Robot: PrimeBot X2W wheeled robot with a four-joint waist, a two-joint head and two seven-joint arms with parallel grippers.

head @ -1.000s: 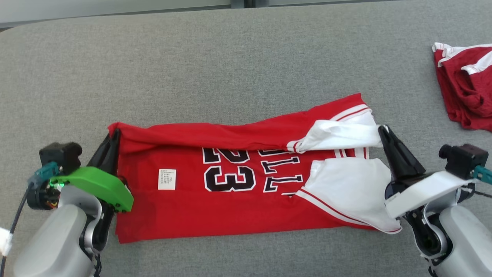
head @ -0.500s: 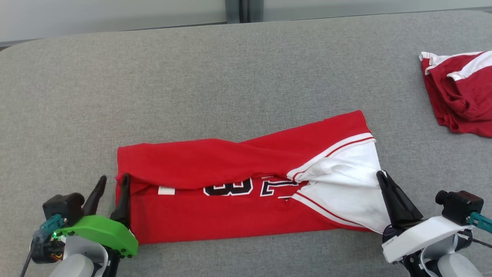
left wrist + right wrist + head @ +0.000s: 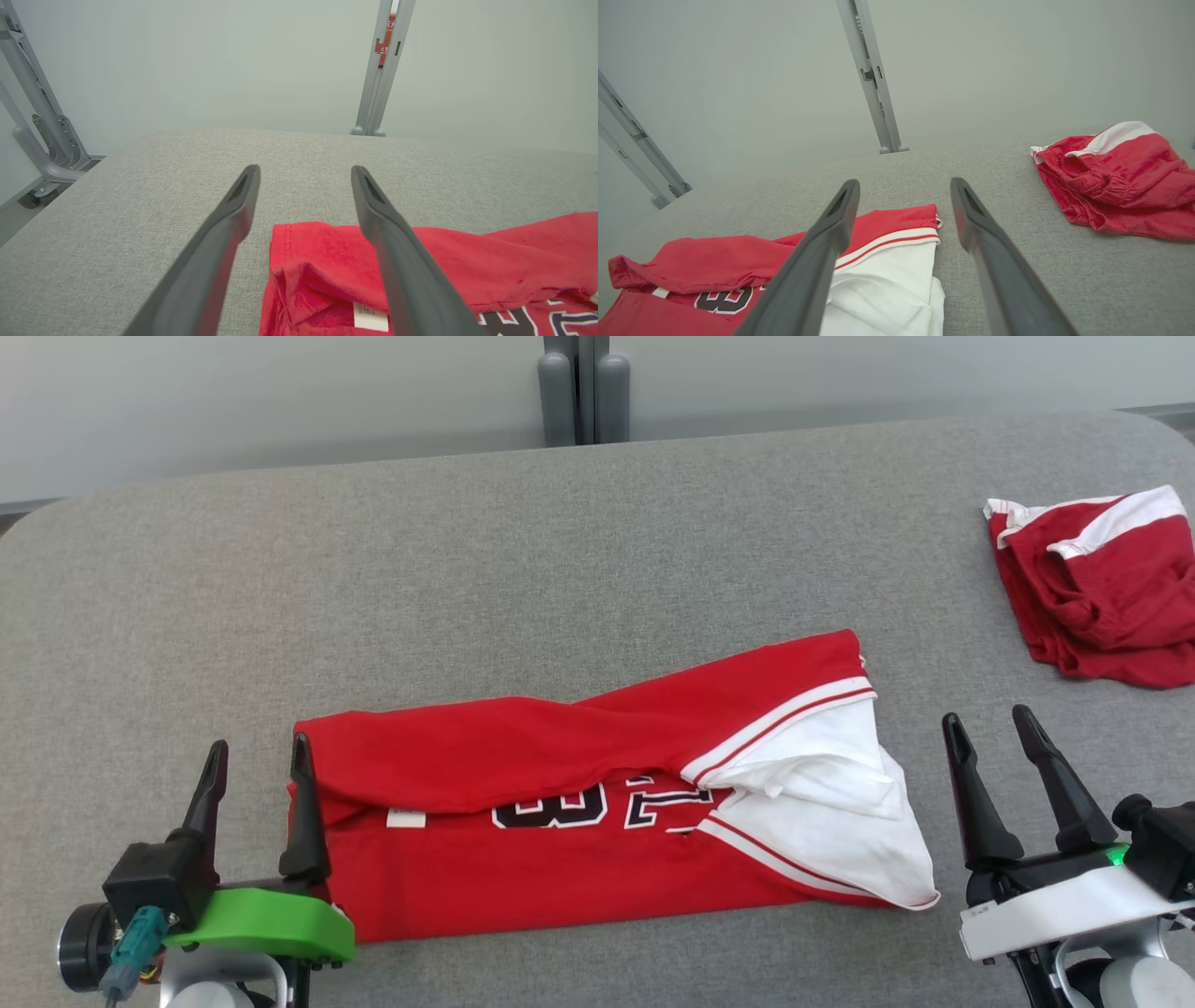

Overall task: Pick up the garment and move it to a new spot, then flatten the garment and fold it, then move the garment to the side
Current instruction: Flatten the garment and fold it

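Empty right pincer [image 3: 904,183] spread beside garment [image 3: 705,261]

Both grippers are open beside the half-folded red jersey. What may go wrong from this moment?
1. One finger of the left gripper stands over the left edge of the jersey; it may snag the cloth and undo the fold.
2. The folded flap lies askew and the white part is bunched near the right gripper; the next fold may come out crooked.
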